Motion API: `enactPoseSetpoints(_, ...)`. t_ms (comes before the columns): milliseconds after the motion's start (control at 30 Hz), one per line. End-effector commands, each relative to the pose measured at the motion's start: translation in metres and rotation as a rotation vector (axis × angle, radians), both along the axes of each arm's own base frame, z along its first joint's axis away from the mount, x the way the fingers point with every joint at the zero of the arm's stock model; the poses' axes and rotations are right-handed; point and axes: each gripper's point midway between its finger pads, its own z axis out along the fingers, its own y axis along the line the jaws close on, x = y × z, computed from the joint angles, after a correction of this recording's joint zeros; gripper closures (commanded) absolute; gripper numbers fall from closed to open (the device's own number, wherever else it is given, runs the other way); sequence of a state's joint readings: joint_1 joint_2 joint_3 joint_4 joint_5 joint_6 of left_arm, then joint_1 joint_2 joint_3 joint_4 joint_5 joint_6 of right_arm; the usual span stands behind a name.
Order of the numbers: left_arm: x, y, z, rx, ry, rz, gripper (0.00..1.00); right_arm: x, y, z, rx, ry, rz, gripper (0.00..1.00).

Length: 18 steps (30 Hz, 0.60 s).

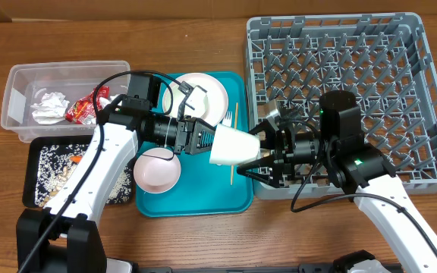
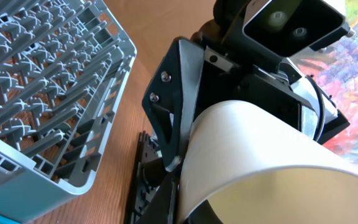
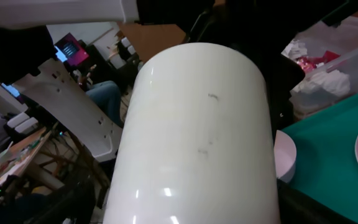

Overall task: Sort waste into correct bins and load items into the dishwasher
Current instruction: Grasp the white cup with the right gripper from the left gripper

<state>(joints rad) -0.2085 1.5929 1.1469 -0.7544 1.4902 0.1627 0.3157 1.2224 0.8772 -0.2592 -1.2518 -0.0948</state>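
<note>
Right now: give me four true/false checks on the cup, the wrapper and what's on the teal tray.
1. The left gripper holds the white cup. True.
2. The cup sits in the dish rack. False: it is held between the two arms at the teal tray's right edge, with the right gripper spread around its far end.
3. The red wrapper lies in the black tray. False: it is in the clear tub.
4. A plate and a bowl are on the teal tray. True.

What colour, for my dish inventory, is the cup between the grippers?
The cup is white, clearest in the right wrist view.
</note>
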Motion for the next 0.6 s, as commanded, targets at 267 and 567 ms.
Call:
enactPoseSetpoints(267, 0.0029, -0.0038, -0.0077, 0.076, -0.037, 0.017, 0.96, -0.0100, 0.0031, 0.0203, 0.050, -0.013, 0.064, 0.17)
enactPoseSetpoints(567, 0.0032, -0.0038, -0.0076, 0.075, -0.040, 0.017, 0.96, -0.0103, 0.0030, 0.0196, 0.048, -0.006, 0.064, 0.20)
